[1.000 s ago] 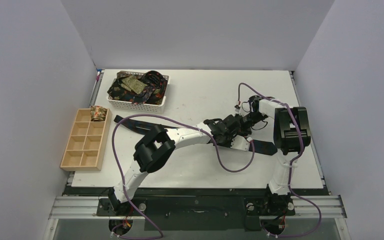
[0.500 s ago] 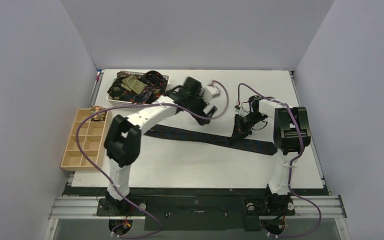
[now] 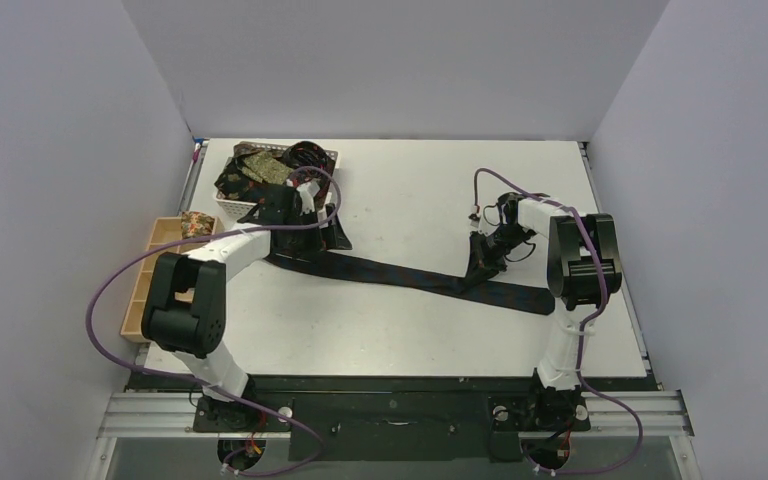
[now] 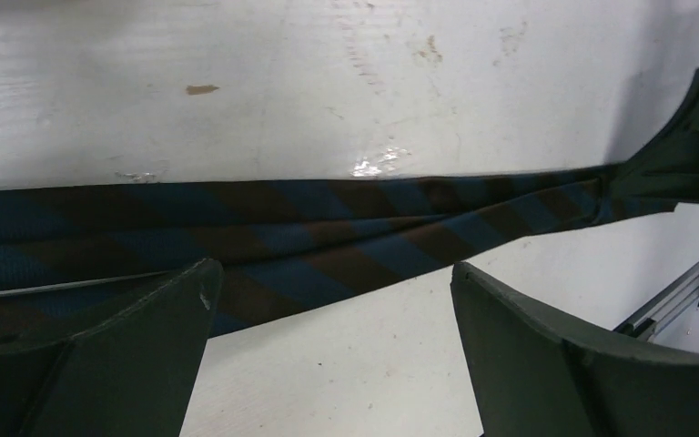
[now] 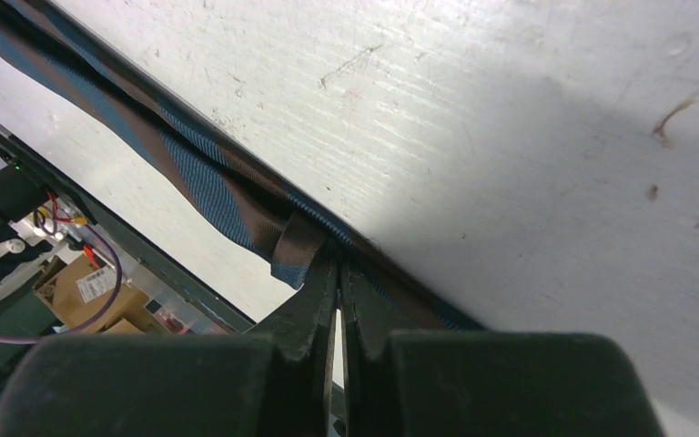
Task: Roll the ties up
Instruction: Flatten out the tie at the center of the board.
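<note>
The striped tie [image 3: 400, 272] lay stretched flat across the white table [image 3: 410, 190], running from just in front of the basket on the left down to the near right side. In the wrist views its weave showed as slanting dark blue and brown bands [image 4: 328, 228], and it was creased lengthwise.

The right gripper [image 3: 480, 258] was closed on it toward its wide end: in the right wrist view the fingertips [image 5: 337, 269] met on a small raised fold of the cloth [image 5: 200, 177], with almost no gap between them.

The left gripper [image 3: 322, 235] sat low over the tie's narrow end, its two dark fingers [image 4: 173, 300] spread wide, and gripped nothing; the tie ran across the table beyond the fingertips.

Beside that end stood the white lattice basket [image 3: 235, 208], heaped with more patterned ties [image 3: 260, 170]. Left of it, at the table's edge, lay the pale wooden compartment tray [image 3: 165, 300], with one small rolled tie [image 3: 196, 226] in its far right compartment.
</note>
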You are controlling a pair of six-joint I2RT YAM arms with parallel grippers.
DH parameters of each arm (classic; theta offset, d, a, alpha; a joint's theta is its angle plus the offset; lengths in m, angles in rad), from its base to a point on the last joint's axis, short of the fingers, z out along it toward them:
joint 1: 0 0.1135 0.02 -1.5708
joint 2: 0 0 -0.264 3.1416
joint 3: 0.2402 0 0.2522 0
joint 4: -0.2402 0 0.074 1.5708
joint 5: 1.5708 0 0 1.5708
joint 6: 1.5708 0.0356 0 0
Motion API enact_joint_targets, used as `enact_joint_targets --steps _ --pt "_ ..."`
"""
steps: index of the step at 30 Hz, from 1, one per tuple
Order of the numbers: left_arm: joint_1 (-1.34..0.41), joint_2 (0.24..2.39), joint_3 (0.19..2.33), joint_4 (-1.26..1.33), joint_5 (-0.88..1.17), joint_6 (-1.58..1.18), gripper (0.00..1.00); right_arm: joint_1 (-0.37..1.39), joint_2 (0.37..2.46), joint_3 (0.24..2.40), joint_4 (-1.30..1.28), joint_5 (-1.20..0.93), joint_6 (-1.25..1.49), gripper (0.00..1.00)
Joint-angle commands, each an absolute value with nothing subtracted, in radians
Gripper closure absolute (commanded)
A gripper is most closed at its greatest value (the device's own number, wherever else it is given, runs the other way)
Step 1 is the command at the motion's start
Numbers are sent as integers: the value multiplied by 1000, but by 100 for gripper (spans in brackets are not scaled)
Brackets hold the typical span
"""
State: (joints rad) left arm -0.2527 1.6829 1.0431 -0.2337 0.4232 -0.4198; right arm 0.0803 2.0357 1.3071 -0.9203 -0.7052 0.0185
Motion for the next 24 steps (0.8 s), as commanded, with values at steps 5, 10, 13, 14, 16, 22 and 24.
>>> enact_joint_targets --steps 5,10,13,14,16,22,24 --pt "-222 1748 1041 -111 346 -486 4 85 1990 1325 -948 -612 -31 100" --pt "-213 1817 1066 -128 311 -493 4 83 1992 1337 -964 -608 -37 100" --pt "-195 1840 1067 -153 271 -505 4 70 1988 1353 -984 -604 -47 100" --pt "-189 1841 1063 -166 264 -507 4 65 1984 1358 -1004 -601 -59 100" --pt "-170 1837 1050 -177 246 -511 4 36 1975 1369 -1035 -591 -79 100" --pt "-148 1800 1016 -187 199 -500 4 -31 1941 1374 -1120 -566 -134 100" --pt "-147 1792 1010 -185 194 -499 4 -48 1934 1376 -1140 -557 -150 100"
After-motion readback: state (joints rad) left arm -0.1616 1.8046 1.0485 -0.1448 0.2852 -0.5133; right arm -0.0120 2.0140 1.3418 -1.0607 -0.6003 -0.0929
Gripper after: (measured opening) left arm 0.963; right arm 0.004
